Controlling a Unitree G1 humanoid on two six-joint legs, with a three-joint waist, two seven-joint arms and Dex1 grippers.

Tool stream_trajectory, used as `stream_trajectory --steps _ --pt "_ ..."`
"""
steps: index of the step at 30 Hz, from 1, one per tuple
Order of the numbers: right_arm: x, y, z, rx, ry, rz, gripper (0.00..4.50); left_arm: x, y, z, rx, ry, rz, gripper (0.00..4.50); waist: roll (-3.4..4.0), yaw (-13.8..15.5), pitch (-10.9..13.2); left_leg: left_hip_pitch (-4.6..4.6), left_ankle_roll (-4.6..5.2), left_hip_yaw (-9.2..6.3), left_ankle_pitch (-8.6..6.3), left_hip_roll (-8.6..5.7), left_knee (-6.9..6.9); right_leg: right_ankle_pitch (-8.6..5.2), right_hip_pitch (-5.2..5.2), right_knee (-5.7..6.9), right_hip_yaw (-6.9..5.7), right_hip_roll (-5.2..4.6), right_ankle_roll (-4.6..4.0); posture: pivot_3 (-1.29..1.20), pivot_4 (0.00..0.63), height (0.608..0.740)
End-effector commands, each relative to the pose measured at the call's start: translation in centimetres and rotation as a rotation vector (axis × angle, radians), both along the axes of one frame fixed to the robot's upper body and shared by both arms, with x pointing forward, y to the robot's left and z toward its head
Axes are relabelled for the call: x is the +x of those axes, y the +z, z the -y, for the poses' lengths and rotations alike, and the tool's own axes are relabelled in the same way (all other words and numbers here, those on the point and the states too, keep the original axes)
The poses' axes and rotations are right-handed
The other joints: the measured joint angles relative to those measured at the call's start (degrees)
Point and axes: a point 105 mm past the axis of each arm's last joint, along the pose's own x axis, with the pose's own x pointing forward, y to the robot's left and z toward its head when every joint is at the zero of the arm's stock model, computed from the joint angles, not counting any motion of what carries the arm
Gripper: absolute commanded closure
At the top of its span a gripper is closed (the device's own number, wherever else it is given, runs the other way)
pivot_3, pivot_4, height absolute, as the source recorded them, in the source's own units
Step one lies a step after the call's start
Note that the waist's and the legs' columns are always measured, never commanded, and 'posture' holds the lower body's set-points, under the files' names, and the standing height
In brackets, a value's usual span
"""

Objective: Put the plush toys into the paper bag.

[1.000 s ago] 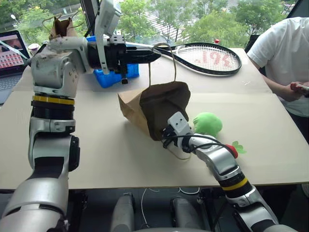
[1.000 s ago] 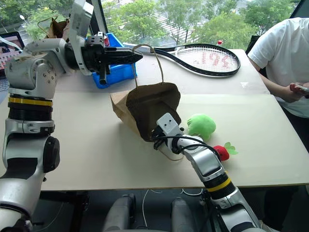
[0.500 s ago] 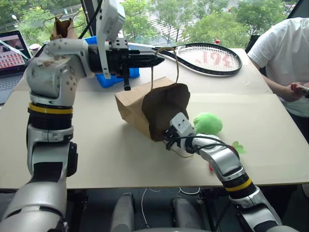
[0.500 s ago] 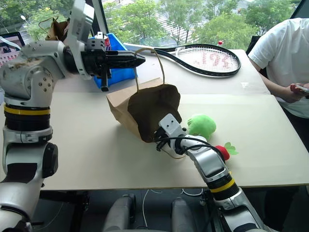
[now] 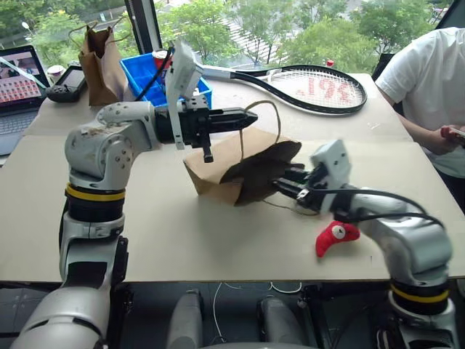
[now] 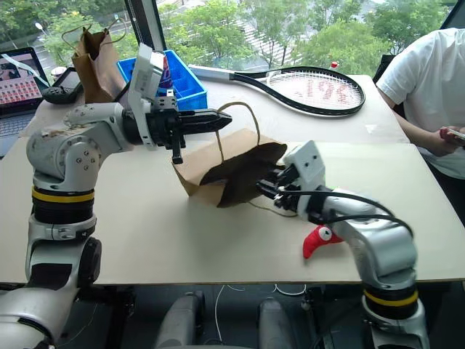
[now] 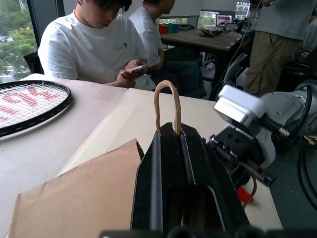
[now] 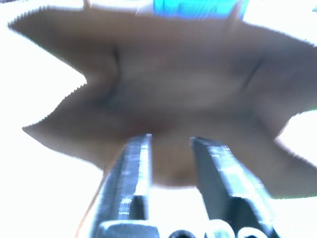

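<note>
The left gripper [image 5: 245,118] pinches the flimsy paper bag's [image 5: 218,163] handle, the right gripper [image 8: 171,148] gapes empty at its mouth, and the soft red toy [image 5: 335,236] by the near edge suits a mid-body squeeze.

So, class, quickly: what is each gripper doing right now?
Left gripper: shut on the bag handle.
Right gripper: open, holding nothing, at the bag mouth.

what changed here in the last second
The right gripper rose from the table at the low edge of the paper bag and opened; it now points into the bag's mouth. The left gripper came down with the handle, so the bag lies flatter. The light-green plush that lay by the mouth is hidden now. Unchanged: left gripper shut on the handle, red chili plush on the table.
</note>
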Motion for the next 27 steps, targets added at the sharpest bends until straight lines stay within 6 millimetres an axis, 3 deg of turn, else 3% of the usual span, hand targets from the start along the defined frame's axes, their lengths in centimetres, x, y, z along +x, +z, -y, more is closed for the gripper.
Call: stream_trajectory --steps 1,3,5,9,13,19,27 --pt "-0.9 2.8 2.5 0.026 -0.059 0.04 1.33 -1.2 1.2 0.5 -0.031 -0.038 0.035 4.5 0.0 0.1 0.0 0.0 0.0 0.0 0.0 0.0 0.0 -0.01 0.0 0.0 0.0 0.0 -0.02 0.0 0.15 0.735" --pt "-0.3 3.6 4.6 0.047 -0.148 0.058 0.6 -1.3 1.0 0.8 -0.034 -0.051 0.028 4.5 0.0 0.0 0.0 0.04 0.0 0.0 0.0 0.0 0.0 -0.05 0.0 0.01 0.01 0.0 -0.08 0.0 0.15 0.735" --pt "0.0 3.3 4.8 0.066 -0.164 0.052 0.07 -1.1 1.0 0.9 -0.032 -0.048 0.029 4.5 0.0 -0.1 0.0 0.06 0.0 0.0 0.0 0.0 0.0 -0.06 0.0 0.02 0.03 0.0 -0.1 0.0 0.15 0.735" --pt "-0.3 2.1 2.3 0.087 -0.08 0.018 0.07 -0.2 2.1 0.4 -0.044 0.0 0.051 4.5 0.0 -0.5 0.0 0.08 0.0 -0.01 0.0 0.0 0.0 -0.06 -0.01 0.05 0.05 0.02 -0.1 0.0 0.15 0.735" --pt "-0.2 0.8 2.2 -0.038 -0.088 0.02 0.07 -0.2 3.3 -0.1 -0.07 0.01 0.056 4.5 0.01 -0.6 0.0 0.05 0.01 -0.02 0.0 -0.01 0.0 -0.07 -0.03 0.06 0.05 0.02 -0.08 0.0 0.15 0.735" --pt "0.1 -0.8 0.5 -0.135 -0.049 0.01 0.07 -0.3 4.0 0.1 -0.091 0.012 0.059 4.5 0.01 -0.6 0.0 0.05 0.0 -0.02 0.0 -0.05 0.0 -0.1 0.0 0.04 0.06 -0.01 -0.05 0.0 0.15 0.735" --pt "1.7 -6.7 -2.4 -0.178 -0.081 -0.076 0.07 -0.1 7.1 -0.2 -0.138 0.034 0.107 4.5 0.01 -0.6 0.0 0.04 0.0 -0.02 0.0 -0.05 0.0 -0.12 -0.03 0.03 0.06 -0.01 -0.04 0.0 0.15 0.735"
